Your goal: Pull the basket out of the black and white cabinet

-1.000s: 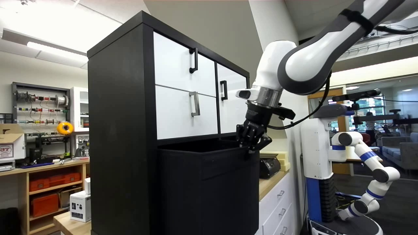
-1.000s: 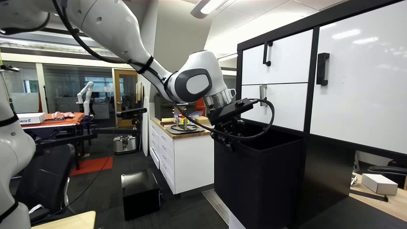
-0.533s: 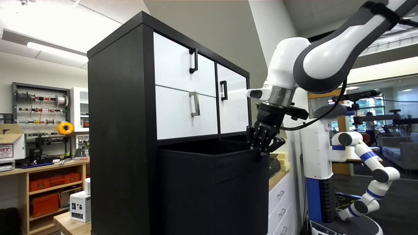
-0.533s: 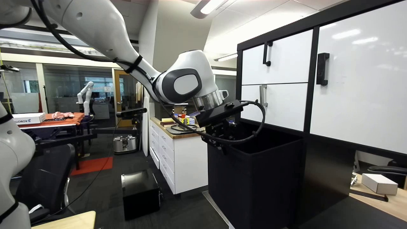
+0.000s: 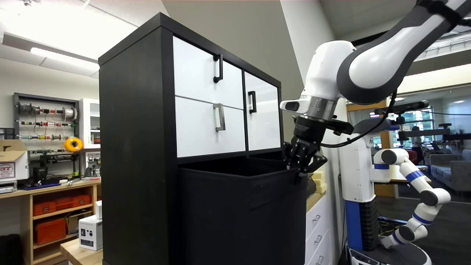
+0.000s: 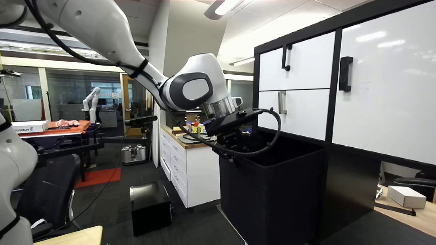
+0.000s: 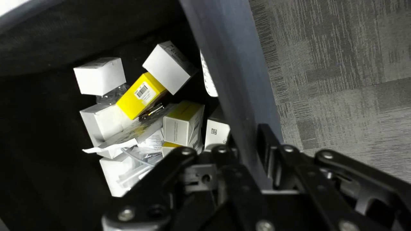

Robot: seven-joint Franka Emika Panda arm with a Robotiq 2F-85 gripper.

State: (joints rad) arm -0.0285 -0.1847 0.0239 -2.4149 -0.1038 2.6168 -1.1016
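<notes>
The basket is a large matte black open-topped bin. It sticks out of the lower compartment of the black and white cabinet, below its white fronts. Both things also show in an exterior view, the basket in front of the cabinet. The basket's back part is hidden inside the cabinet. My gripper points down at the basket's outer rim. In the wrist view my gripper has one finger inside and one outside the basket's rim, starting to open.
White and yellow boxes and plastic bags lie in the basket. A white drawer unit with a wooden top stands beside it. A black box sits on the floor. Another robot stands behind. A small white box lies on a desk.
My gripper and the basket have moved together away from the cabinet, so more of the basket sticks out. The movement is smaller in the last half second. The cabinet has stayed put.
</notes>
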